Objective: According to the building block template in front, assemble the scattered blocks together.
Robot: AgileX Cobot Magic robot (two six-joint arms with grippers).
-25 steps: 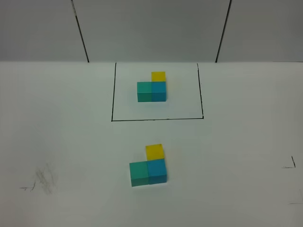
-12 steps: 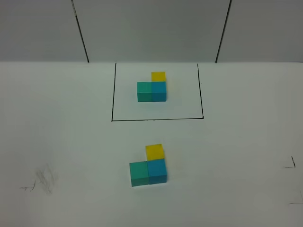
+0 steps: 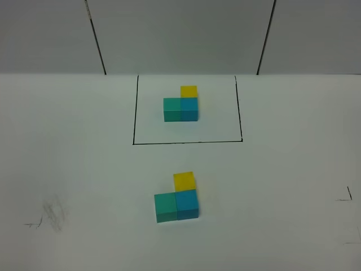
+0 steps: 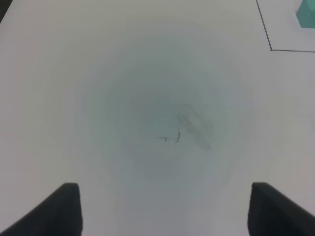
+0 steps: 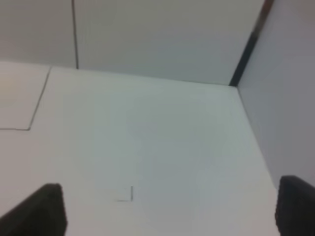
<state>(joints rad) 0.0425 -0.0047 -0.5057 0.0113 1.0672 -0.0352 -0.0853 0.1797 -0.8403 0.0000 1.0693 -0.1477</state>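
The building block template (image 3: pixel 181 104), an L of teal-green, blue and yellow cubes, sits inside a black rectangle outline (image 3: pixel 186 143) at the back middle. The scattered blocks sit in front of it, touching in the same L: teal-green (image 3: pixel 165 206) on the left, blue (image 3: pixel 186 204) on the right, yellow (image 3: pixel 184 180) behind the blue. Neither gripper shows in the exterior high view. My left gripper (image 4: pixel 165 211) is open and empty over bare table; a corner of the template's teal cube (image 4: pixel 307 12) shows there. My right gripper (image 5: pixel 167 209) is open and empty over the table's right side.
A grey scuff and small pencil mark (image 3: pixel 53 214) lie at the front left, also in the left wrist view (image 4: pixel 189 128). A small black corner mark (image 3: pixel 345 196) lies at the right. A grey panel wall (image 3: pixel 180 34) with black seams closes the back.
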